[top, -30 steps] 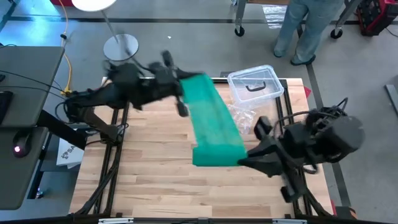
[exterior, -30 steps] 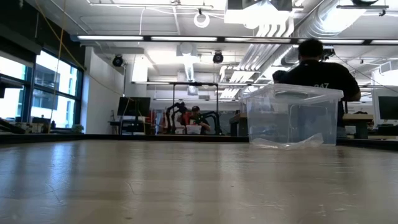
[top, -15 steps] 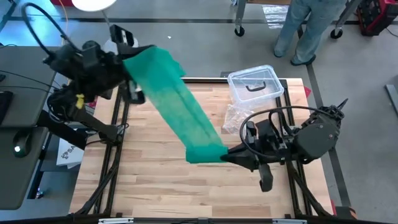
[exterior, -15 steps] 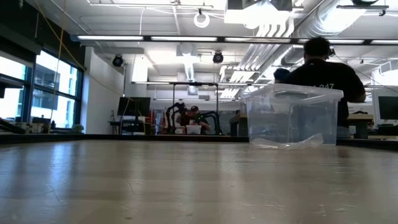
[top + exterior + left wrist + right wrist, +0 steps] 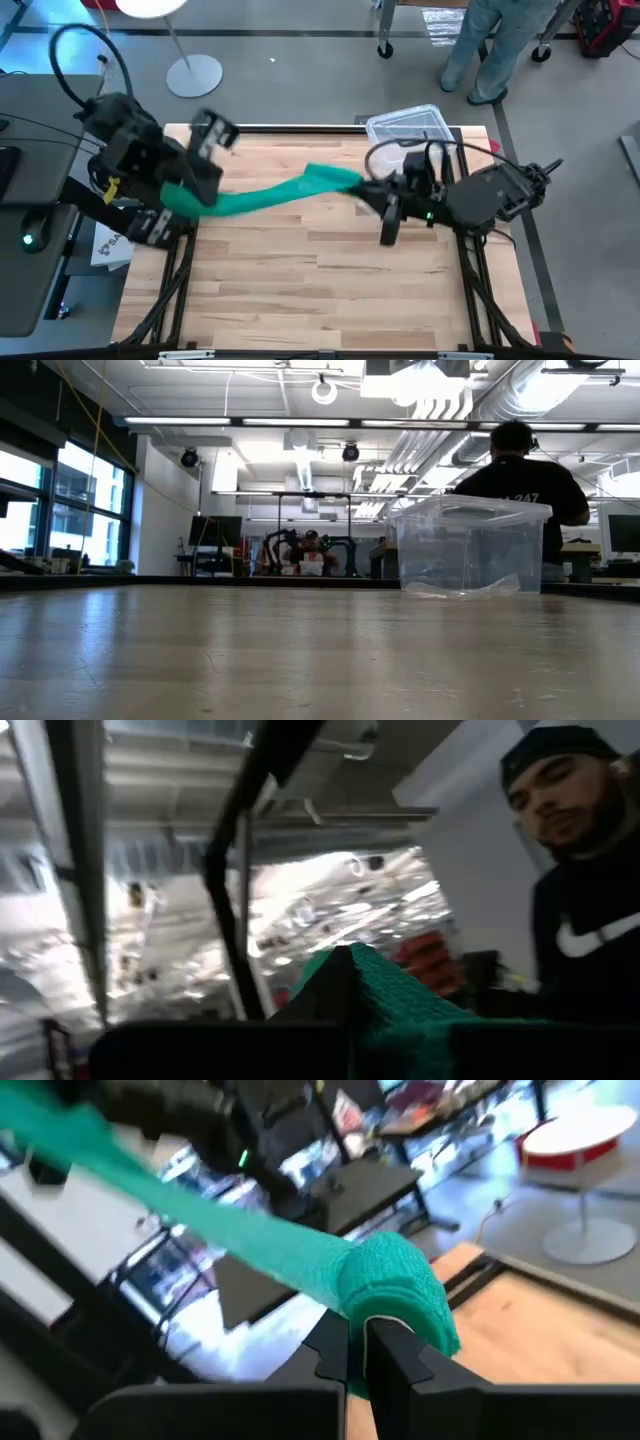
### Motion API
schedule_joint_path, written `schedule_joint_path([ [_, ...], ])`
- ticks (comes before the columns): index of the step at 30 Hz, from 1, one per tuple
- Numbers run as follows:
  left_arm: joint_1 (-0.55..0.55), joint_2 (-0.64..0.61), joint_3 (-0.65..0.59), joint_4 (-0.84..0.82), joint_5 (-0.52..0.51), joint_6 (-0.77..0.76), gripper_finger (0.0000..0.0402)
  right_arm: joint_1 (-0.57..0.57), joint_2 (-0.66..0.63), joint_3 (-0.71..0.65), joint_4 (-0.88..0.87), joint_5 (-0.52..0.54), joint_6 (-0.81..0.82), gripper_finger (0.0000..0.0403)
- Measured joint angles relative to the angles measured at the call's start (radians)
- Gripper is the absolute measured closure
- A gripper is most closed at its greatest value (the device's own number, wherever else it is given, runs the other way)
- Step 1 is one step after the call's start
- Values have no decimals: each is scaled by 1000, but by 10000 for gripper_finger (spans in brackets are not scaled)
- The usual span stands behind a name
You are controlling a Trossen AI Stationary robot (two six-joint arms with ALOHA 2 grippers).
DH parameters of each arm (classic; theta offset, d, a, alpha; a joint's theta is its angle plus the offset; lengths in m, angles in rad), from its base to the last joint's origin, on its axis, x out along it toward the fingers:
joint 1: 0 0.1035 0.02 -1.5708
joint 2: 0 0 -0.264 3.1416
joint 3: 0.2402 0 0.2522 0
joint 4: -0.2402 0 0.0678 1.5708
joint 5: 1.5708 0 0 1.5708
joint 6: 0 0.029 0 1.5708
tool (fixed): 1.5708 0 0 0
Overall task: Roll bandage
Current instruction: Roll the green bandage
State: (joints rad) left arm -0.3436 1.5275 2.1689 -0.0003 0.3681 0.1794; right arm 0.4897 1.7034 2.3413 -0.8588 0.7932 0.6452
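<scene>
Wooden bench [image 5: 300, 290] sits in a big open lab with ceiling lights and pipes, and from table height it looks bare apart from the clear box [image 5: 468, 547] on the far side. Neither arm nor the bandage shows at that level, so they're all up above it.

From overhead, the bandage [image 5: 262, 194] is stretched in the air across the far half of the bench, a green strip sagging a bit between the two arms. Left gripper [image 5: 180, 192] is over the bench's left edge, clamped on that end, though the end itself is mostly buried behind the dark arm. Its wrist camera just shows a bunched green lump [image 5: 395, 1010] right at the fingers, everything else blurry.

Right gripper [image 5: 362, 190] is near the box, pinched tight on the other end, which is wound into a fat roll at the fingertips [image 5: 335, 1355].

The box [image 5: 408, 131] is partly covered by the right arm from above. A person [image 5: 518, 480] stands behind the box, legs cut off by it.
</scene>
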Motion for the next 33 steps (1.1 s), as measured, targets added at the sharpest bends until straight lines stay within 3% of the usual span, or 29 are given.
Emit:
schedule_joint_path([
  [7,-58,13,0,-229,-95,-33,381,-20,-65,0,166,42,-220,397],
  [15,-53,57,1,-473,-220,-80,267,-1,-108,0,354,-18,-414,397],
  [23,-51,137,2,-874,-499,122,178,33,-106,-1,423,-68,-497,397],
  [27,-62,170,1,-856,-508,197,161,37,-105,-2,422,-68,-495,397],
  [33,-71,160,0,-644,-498,188,134,37,-107,-1,414,-68,-489,397],
])
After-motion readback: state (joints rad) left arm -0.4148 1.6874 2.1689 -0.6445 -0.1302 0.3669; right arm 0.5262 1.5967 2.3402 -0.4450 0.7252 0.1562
